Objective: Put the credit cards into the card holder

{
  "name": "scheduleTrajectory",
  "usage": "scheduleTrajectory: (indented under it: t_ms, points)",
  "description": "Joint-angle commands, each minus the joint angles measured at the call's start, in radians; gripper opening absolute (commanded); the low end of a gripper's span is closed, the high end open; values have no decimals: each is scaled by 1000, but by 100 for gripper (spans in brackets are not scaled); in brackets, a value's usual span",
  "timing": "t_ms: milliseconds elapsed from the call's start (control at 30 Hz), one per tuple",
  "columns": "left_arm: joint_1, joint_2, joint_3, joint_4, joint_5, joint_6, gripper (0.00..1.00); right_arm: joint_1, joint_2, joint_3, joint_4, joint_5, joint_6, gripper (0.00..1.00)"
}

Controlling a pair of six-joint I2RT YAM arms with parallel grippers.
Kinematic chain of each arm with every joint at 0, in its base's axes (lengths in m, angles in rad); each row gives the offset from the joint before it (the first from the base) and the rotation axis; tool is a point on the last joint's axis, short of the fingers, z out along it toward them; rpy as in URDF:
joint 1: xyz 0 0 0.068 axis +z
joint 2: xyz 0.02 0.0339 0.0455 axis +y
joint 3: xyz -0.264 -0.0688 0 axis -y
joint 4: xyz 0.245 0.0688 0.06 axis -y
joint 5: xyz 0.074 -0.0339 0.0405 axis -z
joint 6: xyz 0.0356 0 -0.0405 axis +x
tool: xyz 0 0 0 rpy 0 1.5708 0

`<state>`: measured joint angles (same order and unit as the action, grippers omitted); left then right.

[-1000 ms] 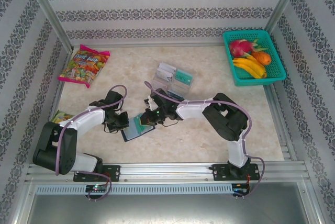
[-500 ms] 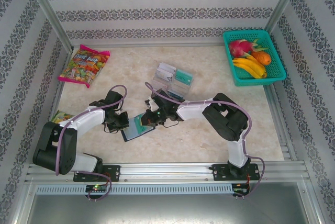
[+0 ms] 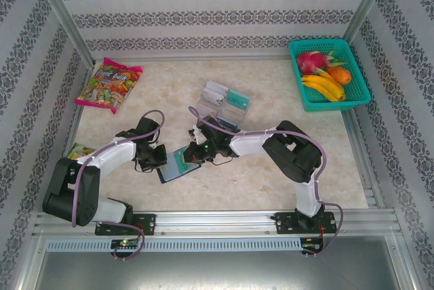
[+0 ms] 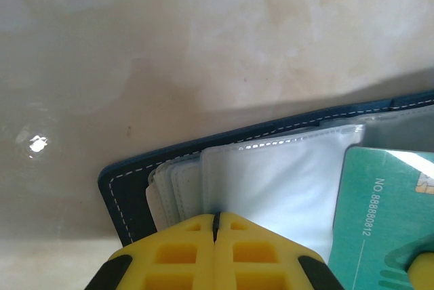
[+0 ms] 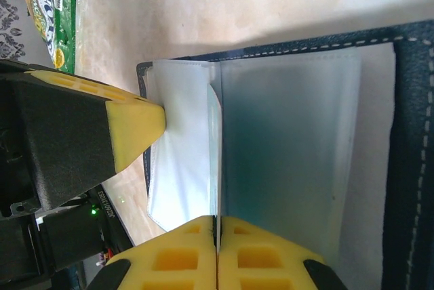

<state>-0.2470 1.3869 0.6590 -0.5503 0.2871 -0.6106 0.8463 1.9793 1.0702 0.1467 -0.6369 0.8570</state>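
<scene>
Down on the pale marbled tabletop [image 3: 271, 181], the dark navy bi-fold card holder [image 3: 169, 172] lies spread open on the near side of the clear acrylic tray [image 3: 211, 108], a little to its left. Its cover is a matte, leather-like skin with rounded corners and a line of white stitching along the rim. Inside sits a fan of thin, frosted clear plastic sleeves [image 4: 271, 181], glossy and soft-edged. Opened out, the holder is an oblong. Its long axis runs on a slant, one end pointing toward the tray and the other away from it, toward my left base.

My left gripper [image 4: 215, 232] has its blocky yellow fingertips pressed flat together, with only a hairline seam between them. They sit at the edge of the sleeves, on the side of the holder farther from the tray. Whether a leaf is caught in them I cannot tell.

My right gripper [image 5: 217, 236] is on the tray side of the holder, pinched tight on a thin teal plastic card [image 4: 380, 202]. The card is rigid and smooth, printed with pale digits, and lies flat over the sleeves. More credit cards [image 3: 234, 98], white-grey and teal, stand in the tray.
</scene>
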Motion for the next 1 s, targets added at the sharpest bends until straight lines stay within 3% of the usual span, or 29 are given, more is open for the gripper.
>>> scheduleTrajectory:
  t_ms: [0, 633, 967]
  points:
    - [2, 62, -56, -87, -84, 8, 0, -5, -8, -6, -20, 13, -30, 6]
    - [2, 68, -52, -86, -83, 11, 0, -7, 91, 35, 24, -5, -16, 5]
    - [2, 70, -52, -88, -80, 11, 0, 8, 30, -22, 24, 44, 8, 5]
